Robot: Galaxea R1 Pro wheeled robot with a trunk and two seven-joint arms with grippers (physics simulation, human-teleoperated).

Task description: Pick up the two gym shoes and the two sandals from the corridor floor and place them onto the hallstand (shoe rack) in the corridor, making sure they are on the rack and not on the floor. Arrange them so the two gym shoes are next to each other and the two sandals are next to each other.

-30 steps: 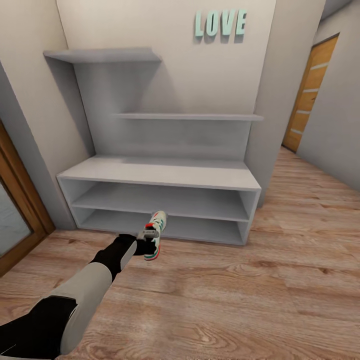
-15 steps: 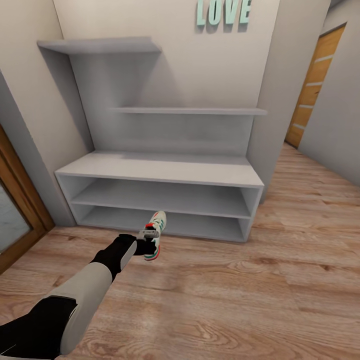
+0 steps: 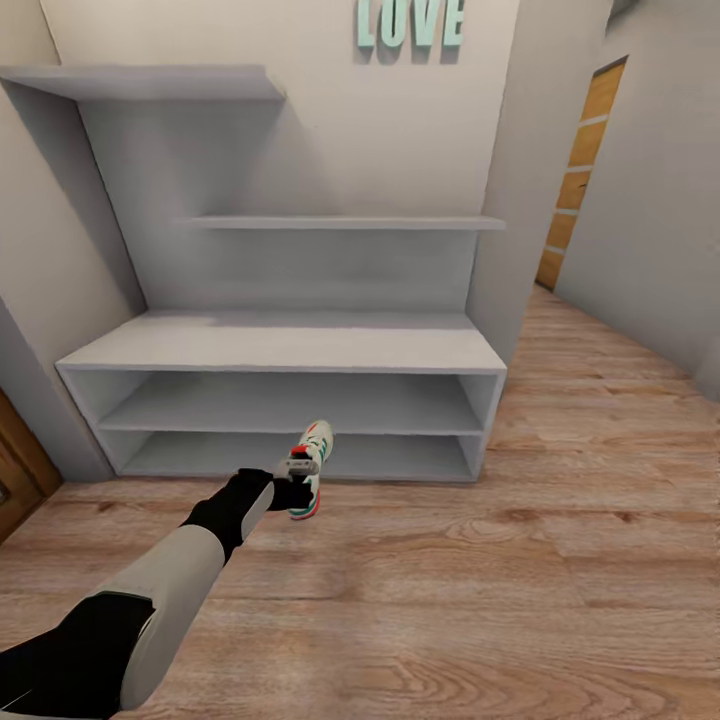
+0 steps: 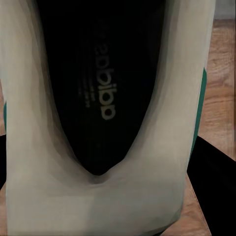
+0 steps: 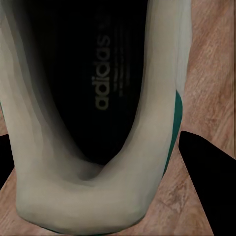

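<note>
White gym shoe (image 3: 311,466) gripped in left claw (image 3: 296,482), facing grey hallstand (image 3: 285,350)
Right claw (image 5: 98,147) also closed around a sneaker; best to set both upright, side by side

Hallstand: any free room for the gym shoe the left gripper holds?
All bare. The hallstand's bench top, between the back panel and front edge, is open; so are the middle shelf and bottom shelf between the side walls. Partly hidden, but free too: the bottom shelf's front, before which the left gripper holds the gym shoe.
</note>
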